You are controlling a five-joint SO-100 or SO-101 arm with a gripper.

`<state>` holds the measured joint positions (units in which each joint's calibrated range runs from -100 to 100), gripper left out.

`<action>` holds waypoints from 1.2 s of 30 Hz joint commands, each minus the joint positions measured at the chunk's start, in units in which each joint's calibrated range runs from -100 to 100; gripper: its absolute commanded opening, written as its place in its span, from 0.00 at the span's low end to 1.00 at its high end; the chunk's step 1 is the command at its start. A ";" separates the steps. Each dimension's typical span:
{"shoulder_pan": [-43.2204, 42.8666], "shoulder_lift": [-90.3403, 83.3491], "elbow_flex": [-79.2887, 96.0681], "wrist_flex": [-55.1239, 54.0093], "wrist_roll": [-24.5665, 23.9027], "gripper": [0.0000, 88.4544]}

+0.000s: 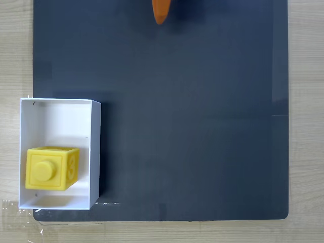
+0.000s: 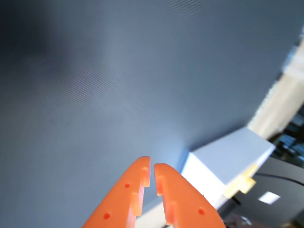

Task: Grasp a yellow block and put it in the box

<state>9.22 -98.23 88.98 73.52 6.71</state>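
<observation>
Fixed view, looking straight down: a pale wooden tabletop [image 1: 304,101] carries a big dark mat [image 1: 192,126] that takes up nearly the whole scene. At about eight o'clock, on the mat's left edge and partly overhanging it onto the wood, stands the box [image 1: 58,119], white, open-topped, its long axis running from twelve to six. The yellow block [image 1: 50,168] already sits inside it, in the six-o'clock half, tucked toward the left wall, its studded face showing and nothing touching it. The end effector [image 1: 160,14] is up at twelve o'clock, just an orange tip poking in from the top edge, well apart from the box. So from the tip the block lies down toward seven or eight o'clock, across a wide stretch of bare mat. In the wrist view the end effector [image 2: 153,172] comes in from six o'clock, its two orange fingers [image 2: 130,194] nearly together with only a thin slit between the tips, and nothing held in them; a white box-like shape [image 2: 228,161] shows past them at about four o'clock. To my eye the job looks done, and any coming move would be a retreat, not a reach.
</observation>
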 commanded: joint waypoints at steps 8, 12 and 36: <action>-0.30 -0.67 2.97 -0.39 -7.39 0.01; -0.22 -0.67 2.97 -0.39 -7.50 0.01; -0.22 -0.67 2.97 -0.39 -7.50 0.01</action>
<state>8.86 -99.16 92.14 73.34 -0.58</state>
